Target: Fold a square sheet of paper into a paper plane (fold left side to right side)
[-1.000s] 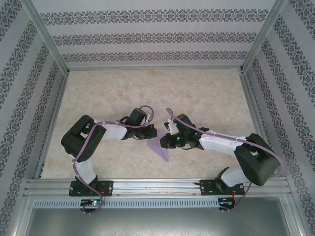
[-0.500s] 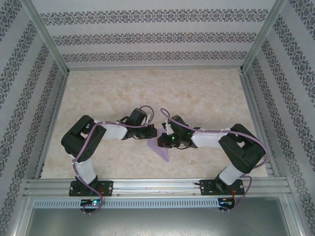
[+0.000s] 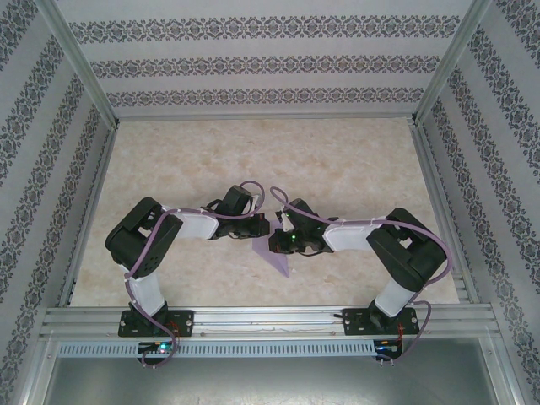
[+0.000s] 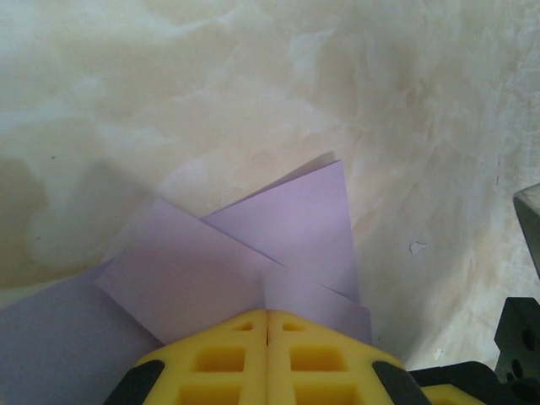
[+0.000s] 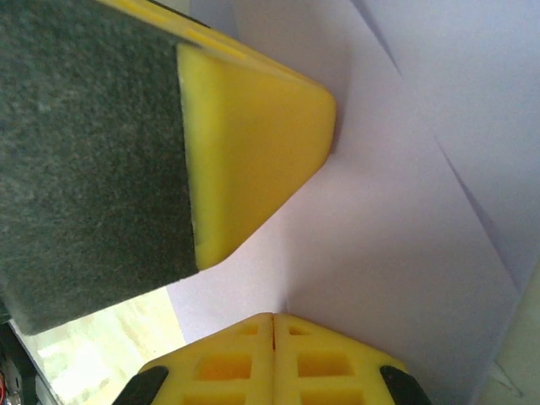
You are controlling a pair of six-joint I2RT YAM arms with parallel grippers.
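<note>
Cream marbled tabletop (image 3: 337, 160), floral-striped wallpaper panels (image 3: 253, 67) on three sides, aluminium rail (image 3: 270, 319) along near edge, folded matte lavender-purple paper sheet (image 4: 287, 219) flat at near centre, left gripper (image 4: 267, 314) and right gripper (image 5: 272, 316) meeting over it, each with jaws pressed together, tips resting on the paper.

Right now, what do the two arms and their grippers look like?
Both the left arm and right arm have white links with bulky black joints, and a lavender cable loops along each. A small green light glows near the right wrist. The left gripper and right gripper have yellow fingers with square cut-outs.
</note>
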